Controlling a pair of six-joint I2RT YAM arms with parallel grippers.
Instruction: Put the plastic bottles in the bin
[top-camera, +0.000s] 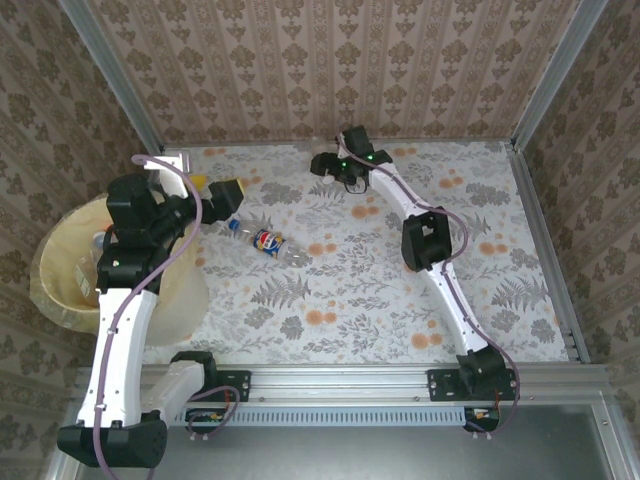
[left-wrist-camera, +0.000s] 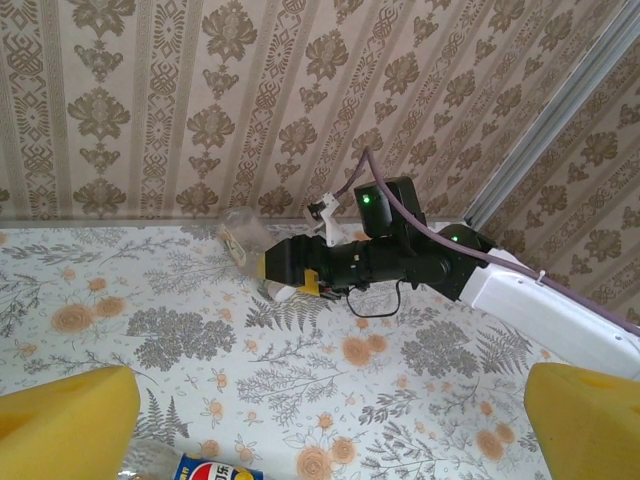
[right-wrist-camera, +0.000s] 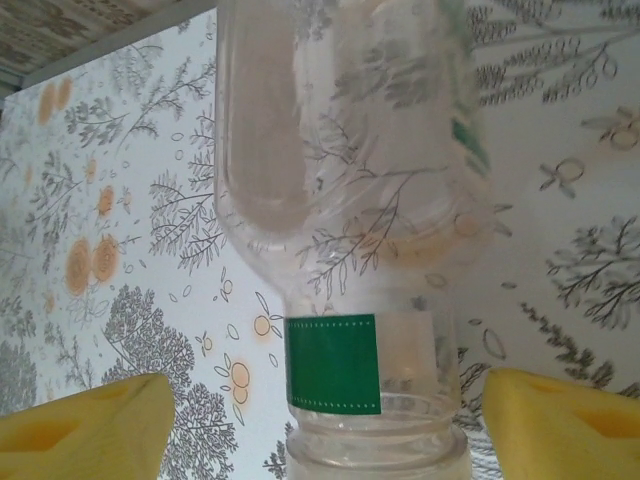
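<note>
Floral table (top-camera: 400, 290), damask wallpaper (top-camera: 330, 60) all round. So my right gripper (right-wrist-camera: 330, 425) is way out at the far edge of the table, pads either side of the green-label bottle (right-wrist-camera: 335, 200). Gaps show on both sides, so it's spread around the bottle with no grip on it. My left gripper (left-wrist-camera: 330, 425) hangs over the left part of the table, near the bin (top-camera: 50, 290), jaws wide with nothing held. The blue-label bottle (top-camera: 268, 242) lies on its side on the table right by it. The bin sits off the table's left edge, and something clear shows inside, half hidden behind my left arm (top-camera: 120, 320).
</note>
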